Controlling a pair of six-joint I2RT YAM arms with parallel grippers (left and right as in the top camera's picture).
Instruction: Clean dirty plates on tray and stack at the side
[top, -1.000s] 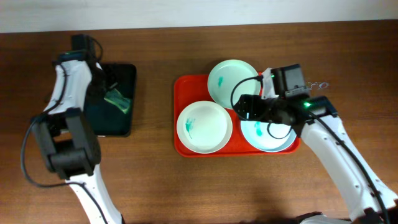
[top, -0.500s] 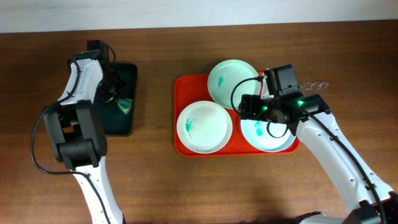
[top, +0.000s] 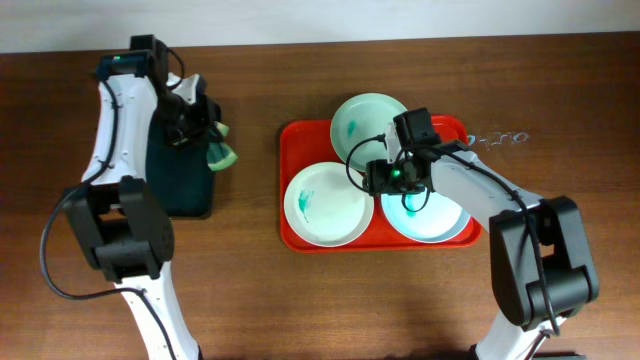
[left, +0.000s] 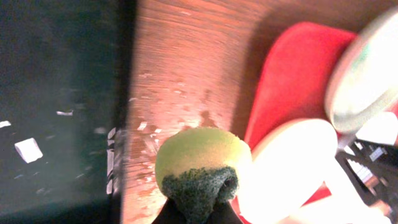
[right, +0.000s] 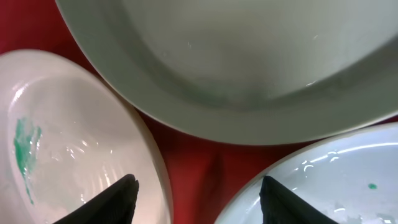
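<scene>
Three plates lie on the red tray (top: 300, 135): a pale mint one (top: 368, 125) at the back, a white one with a teal smear (top: 328, 203) front left, a bluish one (top: 432, 215) front right. My left gripper (top: 208, 143) is shut on a yellow-green sponge (top: 222, 155) (left: 202, 165), held above the table between the black tray and the red tray. My right gripper (right: 199, 199) hangs open, low over the bare red tray (right: 199, 162) where the plates meet. One fingertip (right: 124, 196) is over the smeared plate (right: 68, 143), the other over the bluish plate (right: 336, 180).
A narrow black tray (top: 180, 185) (left: 56, 93) lies left of the sponge, with small white scraps on it. The wooden table (top: 250, 290) surrounds both trays. In the left wrist view the red tray (left: 292, 74) and two plates show at right.
My left gripper shut on the sponge and carried it off the black tray to the right. My right gripper moved left to the gap between the plates, and its jaws narrowed somewhat.
</scene>
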